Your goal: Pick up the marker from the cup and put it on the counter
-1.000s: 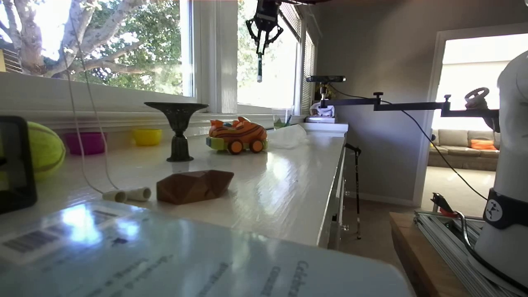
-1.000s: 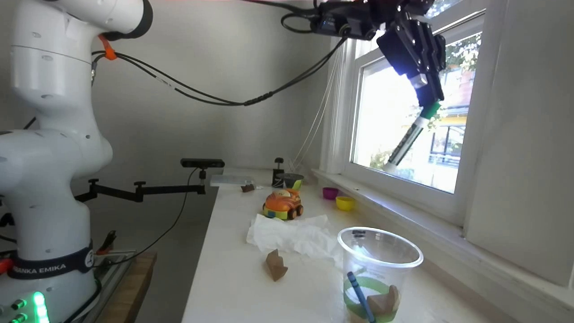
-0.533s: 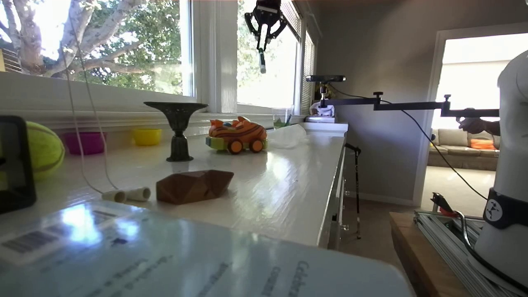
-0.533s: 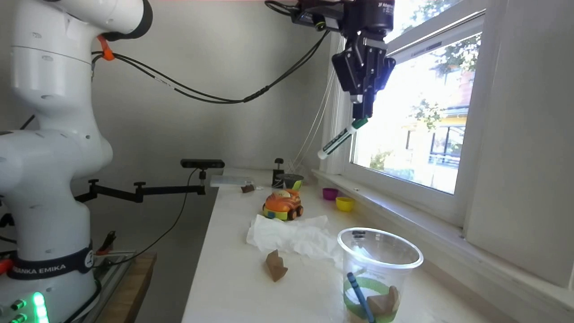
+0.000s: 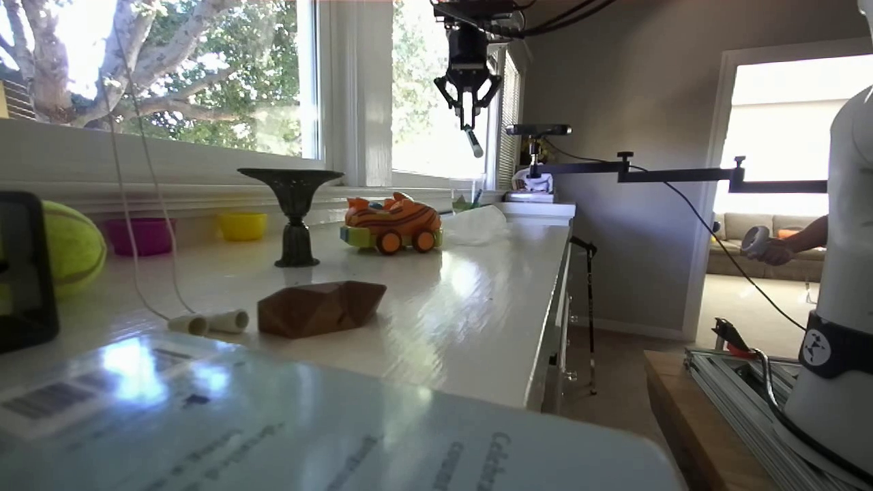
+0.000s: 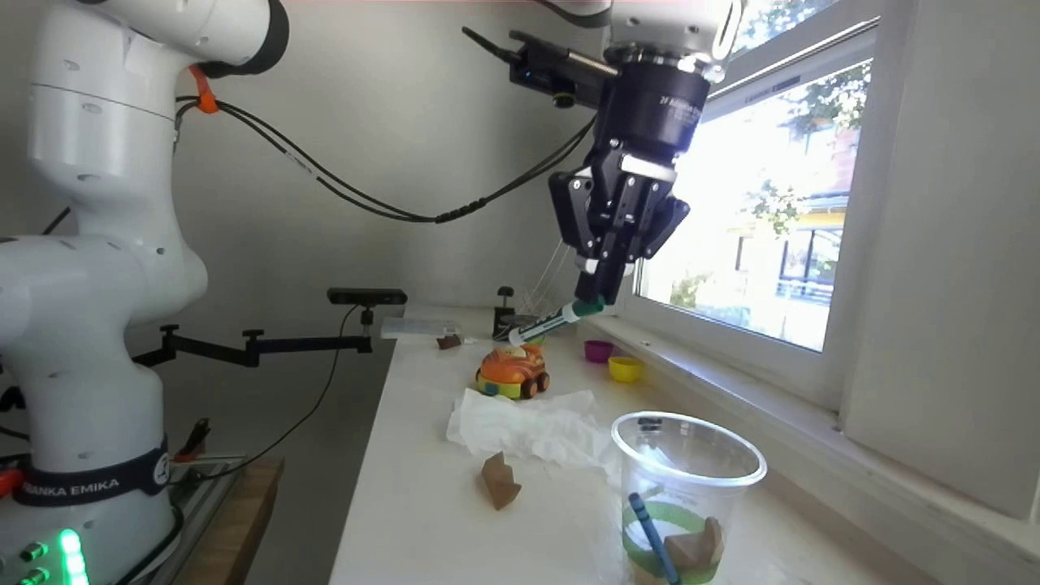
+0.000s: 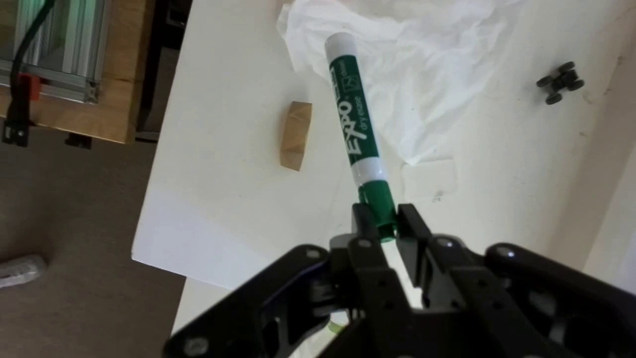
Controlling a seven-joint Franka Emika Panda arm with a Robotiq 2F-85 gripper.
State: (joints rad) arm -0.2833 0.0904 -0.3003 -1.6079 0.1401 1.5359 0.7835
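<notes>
A black robot gripper (image 7: 381, 219) grips a green-and-white marker (image 7: 357, 114) by its capped end, holding it tilted in the air above a white counter (image 6: 422, 512). The clear plastic cup (image 6: 689, 489) stands apart from it, a blue crayon (image 6: 653, 536) inside. From here I take the lift as done and the carry as the step in hand. Next should come lowering it beside the crumpled tissue (image 6: 532, 426), levelling it on the counter, then letting go.
</notes>
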